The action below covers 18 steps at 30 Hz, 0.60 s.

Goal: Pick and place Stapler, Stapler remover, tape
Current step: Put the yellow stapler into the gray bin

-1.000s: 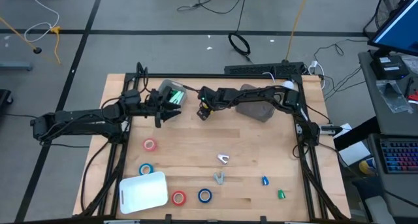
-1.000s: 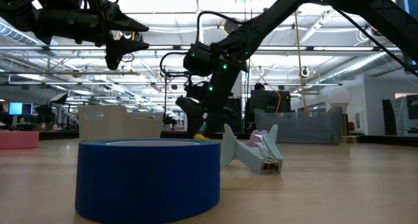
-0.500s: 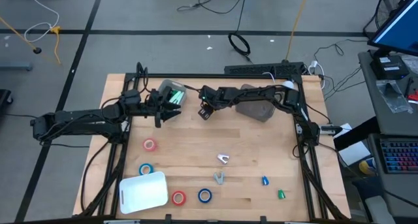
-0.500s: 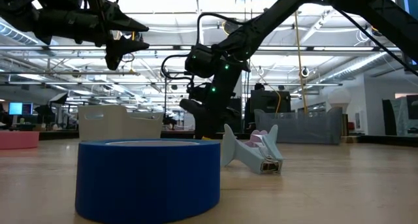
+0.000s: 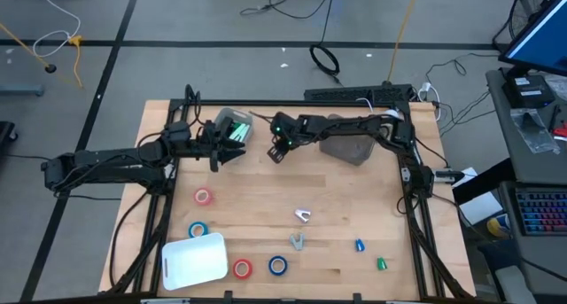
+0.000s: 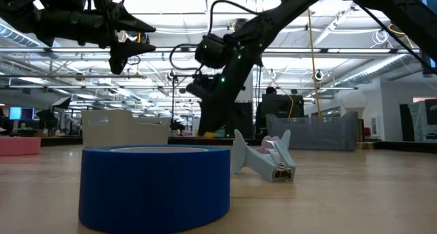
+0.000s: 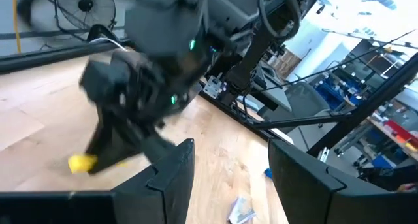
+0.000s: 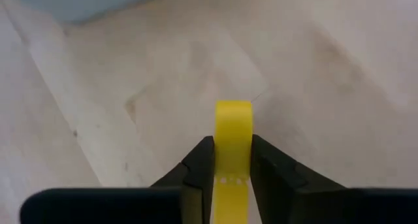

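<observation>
Yellow tape roll [image 8: 232, 145] pinched by right end effector [image 8: 230, 160]; left end effector [image 7: 225, 168] spread, beside green-filled bin [image 5: 233, 127]

The table [image 5: 337, 198] was pale wood, smooth and matt (with thin board lines). The yellow tape roll [image 8: 232, 129] looked smooth, held between dark matt plastic fingers [image 8: 199, 162]. The white bin [image 5: 193, 260] looked like smooth plastic.

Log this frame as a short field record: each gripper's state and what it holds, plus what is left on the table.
right gripper: shut on yellow tape roll, just above the table's far middle
left gripper: open, empty, raised beside the grey bin
loose tape rolls: red, red, blue, blue
white bin: near left edge
</observation>
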### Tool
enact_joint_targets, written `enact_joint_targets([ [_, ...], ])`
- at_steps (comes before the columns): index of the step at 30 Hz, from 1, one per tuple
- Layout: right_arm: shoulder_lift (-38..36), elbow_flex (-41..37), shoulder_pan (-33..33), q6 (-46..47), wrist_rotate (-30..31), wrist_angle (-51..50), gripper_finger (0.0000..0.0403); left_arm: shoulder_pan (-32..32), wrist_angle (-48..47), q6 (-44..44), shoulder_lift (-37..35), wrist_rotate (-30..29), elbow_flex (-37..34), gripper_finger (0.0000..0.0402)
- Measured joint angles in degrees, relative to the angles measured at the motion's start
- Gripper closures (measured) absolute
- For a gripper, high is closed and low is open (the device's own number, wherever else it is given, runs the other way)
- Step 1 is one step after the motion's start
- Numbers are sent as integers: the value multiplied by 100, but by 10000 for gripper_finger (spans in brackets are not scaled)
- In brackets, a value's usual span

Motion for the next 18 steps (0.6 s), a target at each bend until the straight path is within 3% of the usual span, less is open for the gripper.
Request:
enact_joint_targets([
  [5,-307,2,-55,101,28,63,325,0,1,-87,0,0,0,204],
  [14,-926,7,-181,299,-1172,966,329,-23,13,-651,0,-25,0,204],
  [18,-1248,4,-185,302,-1290,1446,328,-153,13,-675,0,-45,0,204],
])
